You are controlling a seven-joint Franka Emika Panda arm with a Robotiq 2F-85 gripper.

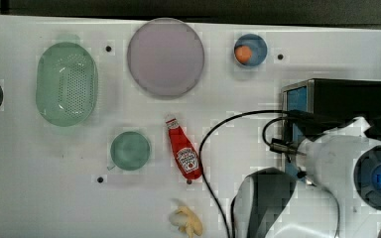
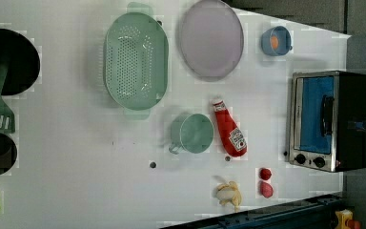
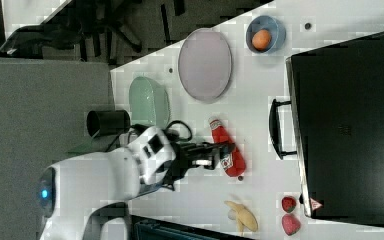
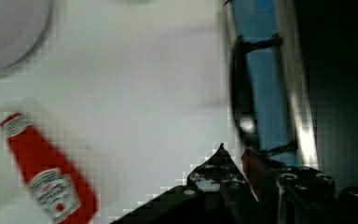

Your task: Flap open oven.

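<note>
I see the gripper (image 4: 235,163) sitting just in front of the oven (image 2: 328,119), its jaws drawn narrow with nothing between them that I can make out. In the wrist view the black bar handle (image 4: 238,93) runs right ahead of the fingertips, close to them, though I cannot tell whether they touch it. The blue glass door (image 2: 317,114) stands shut behind that handle, flat against the silver frame. The oven itself rests at the table's (image 1: 39,198) far right in the top view, with the arm (image 1: 342,163) reaching over its front. Away from the gripper, on the side opposite the oven, lies a ketchup bottle (image 1: 183,153) on its side, near but apart. Beyond it I see a small green cup (image 1: 130,150), a green colander (image 1: 67,83) and a pale round plate (image 1: 165,57). A blue bowl (image 1: 260,44) holding an orange ball (image 1: 243,53) sits past the oven's end. A peeled banana (image 1: 187,221) lies near the arm's base.
</note>
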